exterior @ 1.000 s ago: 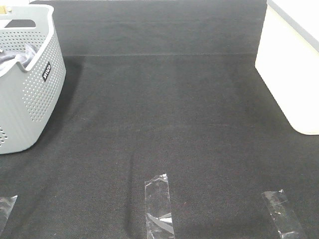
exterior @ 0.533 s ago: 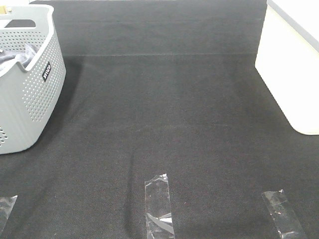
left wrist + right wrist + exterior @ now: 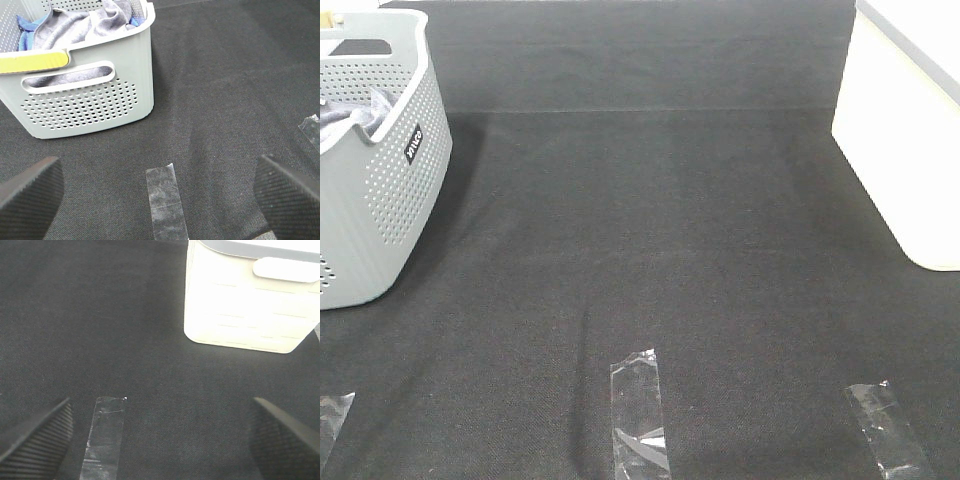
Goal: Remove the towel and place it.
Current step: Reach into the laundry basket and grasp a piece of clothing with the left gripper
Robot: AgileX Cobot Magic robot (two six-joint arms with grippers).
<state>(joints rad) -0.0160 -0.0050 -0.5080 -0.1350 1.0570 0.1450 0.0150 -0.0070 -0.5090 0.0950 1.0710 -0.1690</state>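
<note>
"Most of the towel [image 3: 80, 25] is bunched inside the grey basket [image 3: 90, 80], heaped up to its rim, with a bright blue cloth [image 3: 24, 25] tucked against it. Nothing grips it."

"And the pincers?"

"Both are spread wide and empty. The left gripper [image 3: 160, 200] hangs over the black mat [image 3: 225, 75] just in front of the basket's handle side. I'd call that a fair spot to start a reach over the rim. The right gripper [image 3: 160, 437] is well away from the basket, over the mat, facing a white bin [image 3: 250, 305]."

"Why is nothing laid on the mat beside the basket?"

"Likely it's the laying-out place, since the towel looks too bulky for anything smaller. Clear tape strips [image 3: 638, 410] on the mat, apart from the basket, may mark positions — for what, I can't tell."

"So how far along is the job?"

"Not yet begun, by my reading — and the first pinch should take grey cloth, not blue."
</note>
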